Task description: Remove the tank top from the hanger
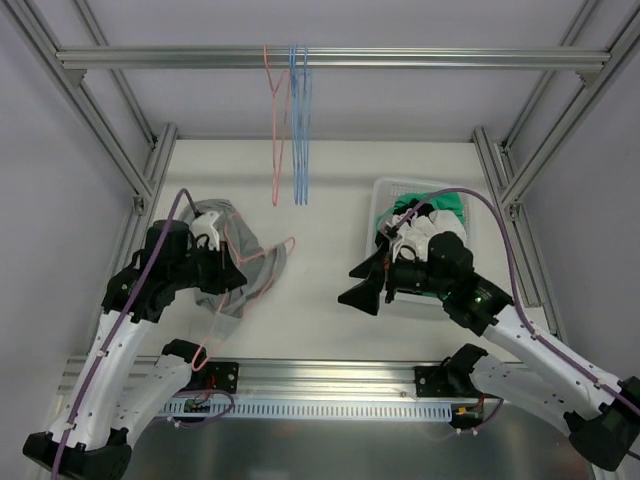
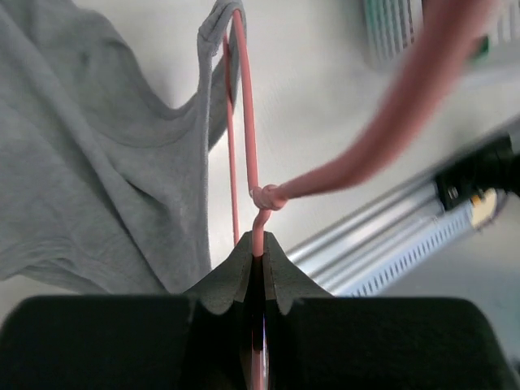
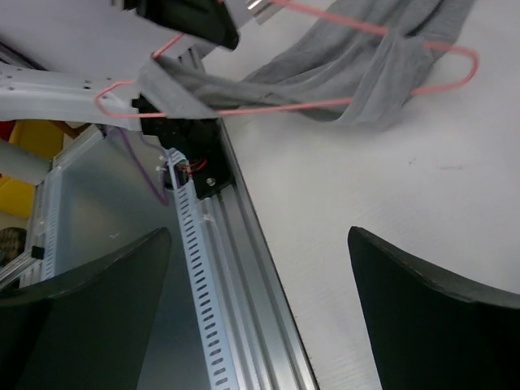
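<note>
Left gripper (image 2: pixel 258 258), left wrist view: clamped on the neck of the pink hanger (image 2: pixel 246 122); grey tank top (image 2: pixel 89 162) hangs beside, strap (image 2: pixel 215 20) looped over its shoulder. Right wrist view: right gripper (image 3: pixel 258 244) spread wide, well apart from the tank top. Top view: both arms bent inward; tank top over the table (image 1: pixel 330 180), left side. Judged light, limp; grasp the strap.

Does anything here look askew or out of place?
The grey tank top is bunched and twisted across the pink hanger, which the left gripper clamps by its neck. Nothing looks damaged or spilled.
</note>
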Controlling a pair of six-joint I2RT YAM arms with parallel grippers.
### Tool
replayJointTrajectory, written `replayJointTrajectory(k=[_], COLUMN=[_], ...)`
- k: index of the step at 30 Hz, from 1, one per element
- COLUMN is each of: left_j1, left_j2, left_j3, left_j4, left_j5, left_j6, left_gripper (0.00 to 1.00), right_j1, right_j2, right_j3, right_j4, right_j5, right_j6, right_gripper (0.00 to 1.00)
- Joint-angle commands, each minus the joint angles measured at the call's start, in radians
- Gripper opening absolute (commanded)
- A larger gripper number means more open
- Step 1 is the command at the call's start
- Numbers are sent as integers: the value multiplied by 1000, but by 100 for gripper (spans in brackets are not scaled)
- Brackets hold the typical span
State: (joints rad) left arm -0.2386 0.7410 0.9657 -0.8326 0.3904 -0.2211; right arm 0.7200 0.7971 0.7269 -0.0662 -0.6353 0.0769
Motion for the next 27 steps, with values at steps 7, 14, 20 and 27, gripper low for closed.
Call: replayJointTrajectory(k=[7,14,20,27], left_j1=[-103,-105,-105,-103], left_j2=[-178,-177,-189,-210], left_j3=[-154,-128,-124,-125], left_j4=[44,82,104,107], left_j5=[307,358,400,412], left_j6=[-130,-149,-153,-155], left_gripper=[0,0,0,0], right_j1=[179,259,265,266], right_j2=[271,453,508,485], right_j3=[-63,68,114,88], right_j4=[315,316,318,309], right_j5=[373,457,525,606], right_j6=[54,83,61,40], right_gripper=[82,79,58,0])
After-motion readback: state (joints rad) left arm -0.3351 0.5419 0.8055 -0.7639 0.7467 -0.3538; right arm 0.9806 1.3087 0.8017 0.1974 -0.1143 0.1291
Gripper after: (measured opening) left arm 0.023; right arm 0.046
